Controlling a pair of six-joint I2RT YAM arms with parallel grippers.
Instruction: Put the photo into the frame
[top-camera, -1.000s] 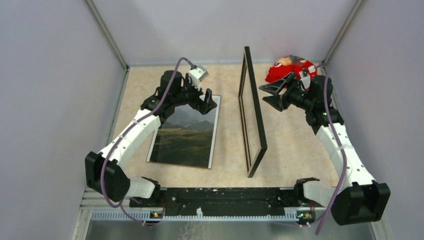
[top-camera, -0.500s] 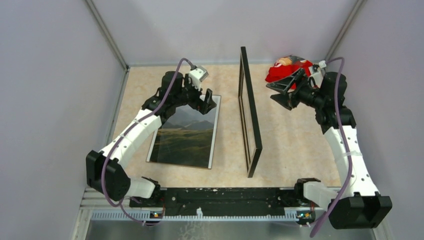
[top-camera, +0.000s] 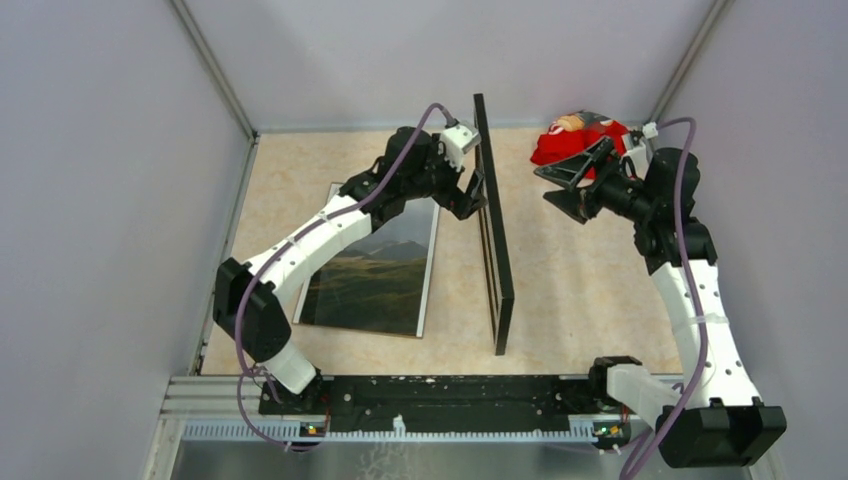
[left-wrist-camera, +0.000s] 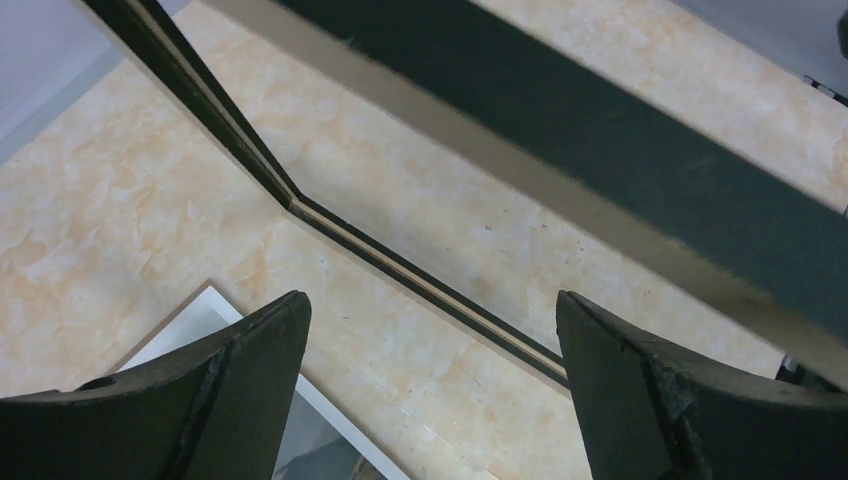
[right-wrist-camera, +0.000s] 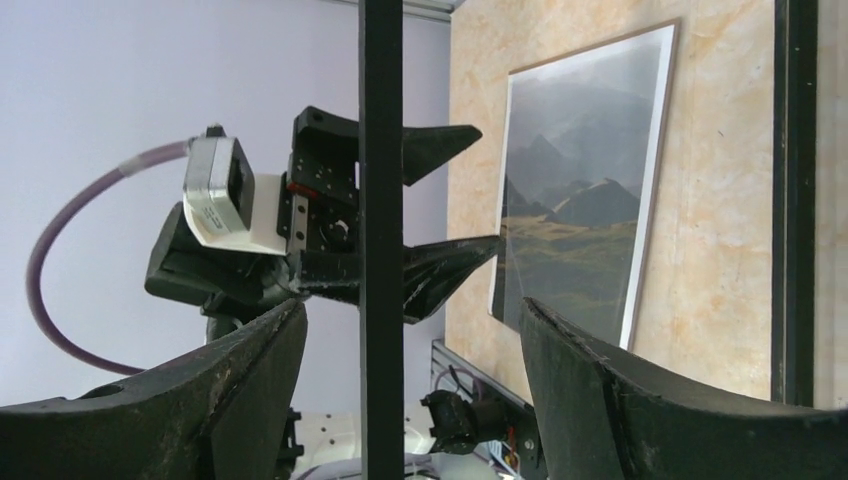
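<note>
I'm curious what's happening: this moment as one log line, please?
frame: upright on edge, unheld | photo: flat, left of frame | left gripper: open, beside frame | right gripper: open, clear of frame

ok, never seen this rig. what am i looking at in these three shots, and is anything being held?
Two robot arms are bolted at the near edge of a table, each ending in a two-finger gripper. The wide shot comes from a fixed camera above and behind them. The other two come from cameras on the wrists; the dark wedges at the bottom are that arm's own fingers. On the table: the photo, lying flat, picture side up; the frame, standing on its long edge; and something red in the far right corner. The left gripper sits open right by the frame's far end; whether it touches is unclear. The right gripper is open, apart from the frame. Nothing is held.
</note>
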